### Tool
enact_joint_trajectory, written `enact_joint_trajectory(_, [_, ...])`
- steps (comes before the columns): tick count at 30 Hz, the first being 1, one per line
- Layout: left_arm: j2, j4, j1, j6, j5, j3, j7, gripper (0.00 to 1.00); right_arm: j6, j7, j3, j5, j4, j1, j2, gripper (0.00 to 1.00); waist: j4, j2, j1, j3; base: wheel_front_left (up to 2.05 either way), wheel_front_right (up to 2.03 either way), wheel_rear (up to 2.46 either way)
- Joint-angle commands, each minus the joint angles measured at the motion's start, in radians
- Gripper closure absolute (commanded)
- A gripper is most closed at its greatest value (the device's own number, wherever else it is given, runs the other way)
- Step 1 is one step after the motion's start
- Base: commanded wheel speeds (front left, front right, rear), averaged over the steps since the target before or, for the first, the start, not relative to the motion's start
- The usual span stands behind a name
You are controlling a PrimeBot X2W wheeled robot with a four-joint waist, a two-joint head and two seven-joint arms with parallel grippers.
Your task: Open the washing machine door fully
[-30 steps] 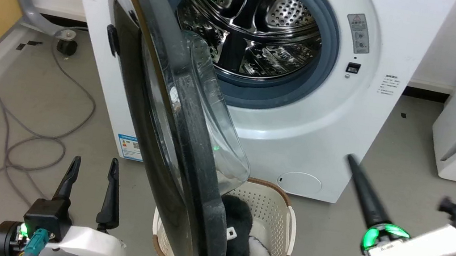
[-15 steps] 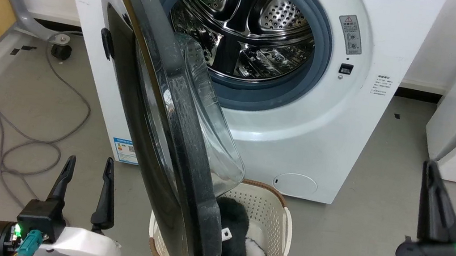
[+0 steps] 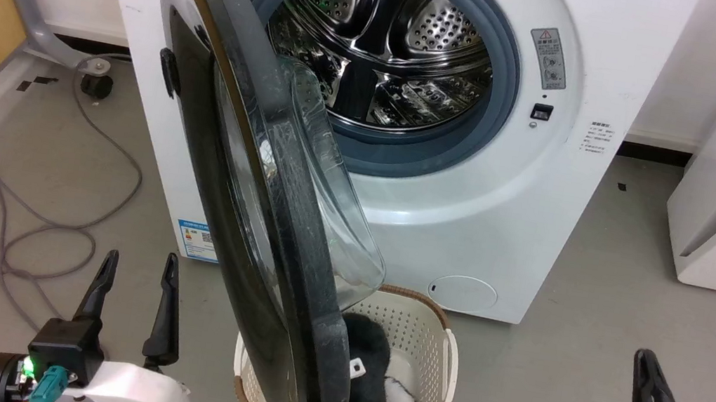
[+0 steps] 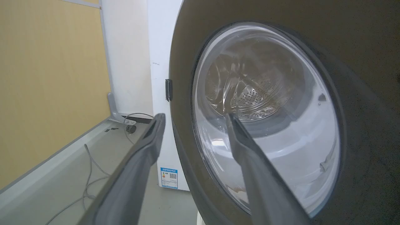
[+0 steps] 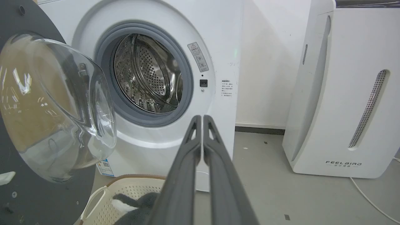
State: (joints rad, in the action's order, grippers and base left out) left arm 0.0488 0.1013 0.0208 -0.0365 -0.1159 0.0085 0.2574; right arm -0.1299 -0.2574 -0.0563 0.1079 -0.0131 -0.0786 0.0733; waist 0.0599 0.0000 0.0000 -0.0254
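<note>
The door (image 3: 245, 198) stands roughly half open from the washing machine (image 3: 514, 203), above the basket (image 3: 448, 356), with further swing remaining; the left hand (image 3: 141, 259) is released, the right hand (image 5: 202, 117) clenched empty.

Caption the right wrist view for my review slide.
Right hand, shut and empty, faces the washing machine, its door swung open.

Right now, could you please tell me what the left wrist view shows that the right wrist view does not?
Left wrist: the yellow wall, the outer face of the washing machine door, the open left gripper. Right wrist: the white appliance, the basket, the shut right gripper. Both: the open door, the washing machine and its blue label.
</note>
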Motion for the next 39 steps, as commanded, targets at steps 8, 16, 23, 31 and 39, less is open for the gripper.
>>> enact_joint_trajectory(8, [0.001,0.003,-0.014,-0.007,0.006,-0.001,0.004,0.00,-0.001,-0.004,-0.015,-0.019,0.010,-0.029,-0.022,0.00,-0.005,0.0000,0.0000,0.000,0.00,0.00,0.00])
enact_joint_trajectory(16, [0.001,0.000,-0.011,-0.021,0.000,-0.002,0.004,0.00,-0.001,-0.004,-0.013,-0.017,0.005,-0.029,-0.023,0.00,-0.002,0.0000,0.0000,-0.001,0.00,0.00,0.00])
enact_joint_trajectory(23, [0.001,-0.037,0.010,-0.038,0.029,0.016,0.004,1.00,-0.001,-0.004,-0.014,-0.022,0.004,-0.021,-0.023,0.00,0.000,0.0000,0.0000,0.003,0.00,0.00,0.00])
enact_joint_trajectory(31, [0.012,-0.223,0.091,0.002,0.088,0.006,0.004,1.00,-0.001,-0.004,-0.014,-0.019,0.012,-0.010,-0.023,0.00,0.000,0.0000,0.0000,0.015,0.00,0.00,0.00])
enact_joint_trajectory(39, [0.012,-0.392,0.135,0.059,0.100,-0.081,0.004,1.00,-0.001,-0.004,-0.004,-0.013,0.012,-0.007,-0.023,0.00,-0.009,0.0000,0.0000,0.019,0.00,0.00,0.00])
